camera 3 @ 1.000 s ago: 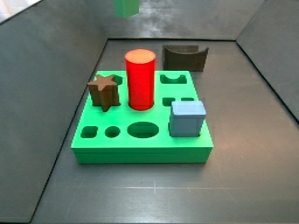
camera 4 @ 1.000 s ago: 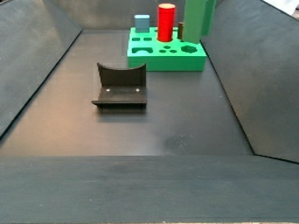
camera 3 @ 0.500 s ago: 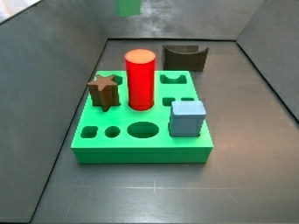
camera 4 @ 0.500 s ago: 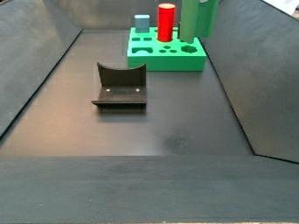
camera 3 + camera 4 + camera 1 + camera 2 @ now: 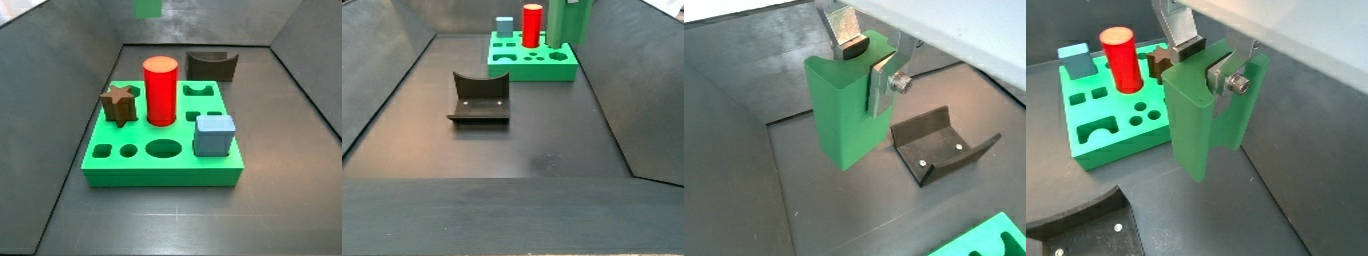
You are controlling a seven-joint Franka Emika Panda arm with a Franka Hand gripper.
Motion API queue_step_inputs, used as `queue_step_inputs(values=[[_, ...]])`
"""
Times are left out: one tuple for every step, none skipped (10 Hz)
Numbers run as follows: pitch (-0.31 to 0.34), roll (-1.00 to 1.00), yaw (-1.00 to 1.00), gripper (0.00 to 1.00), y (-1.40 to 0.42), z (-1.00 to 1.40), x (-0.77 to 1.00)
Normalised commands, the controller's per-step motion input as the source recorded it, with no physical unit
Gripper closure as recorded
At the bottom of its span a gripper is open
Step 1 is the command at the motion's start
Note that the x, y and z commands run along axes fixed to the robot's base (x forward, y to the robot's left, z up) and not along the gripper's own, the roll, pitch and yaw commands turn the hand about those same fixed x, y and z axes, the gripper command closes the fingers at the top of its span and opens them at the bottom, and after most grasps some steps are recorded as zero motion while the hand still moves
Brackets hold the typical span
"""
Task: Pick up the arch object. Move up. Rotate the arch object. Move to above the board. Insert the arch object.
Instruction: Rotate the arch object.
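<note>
One board (image 5: 163,165), one arch object (image 5: 848,105), one claw (image 5: 869,62), seemingly three seated pieces.

Opposite side views sharing board (image 5: 163,170)

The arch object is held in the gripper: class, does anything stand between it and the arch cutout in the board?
Nothing visible does. The gripper holds the arch object in the air, off to one side of the board. The arch cutout is open. The red cylinder stands close beside that cutout, so the descent needs care.
</note>
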Motion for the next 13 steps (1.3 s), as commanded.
queue_step_inputs(values=[[-0.019,-0.01,-1.00,1.00,0.00,0.00,0.00],[-0.022,-0.01,-1.00,1.00,0.00,0.00,0.00],[-0.025,-0.01,-1.00,1.00,0.00,0.00,0.00],[-0.028,-0.01,-0.68,1.00,0.00,0.00,0.00],[-0.028,-0.01,-0.53,1.00,0.00,0.00,0.00],[-0.028,-0.01,-0.30,1.00,0.00,0.00,0.00],[-0.028,-0.21,-0.20,1.00,0.00,-1.00,0.00],[-0.048,-0.21,-0.12,1.00,0.00,-1.00,0.01],[-0.045,-0.20,-0.09,1.00,0.00,-1.00,0.01],[-0.045,-0.19,-0.07,1.00,0.01,-1.00,0.01],[-0.054,-0.18,-0.06,1.00,0.01,-1.00,0.01],[-0.062,-0.18,-0.05,1.00,0.01,-1.00,0.01],[-0.065,-0.17,-0.04,1.00,0.01,-1.00,0.02]])
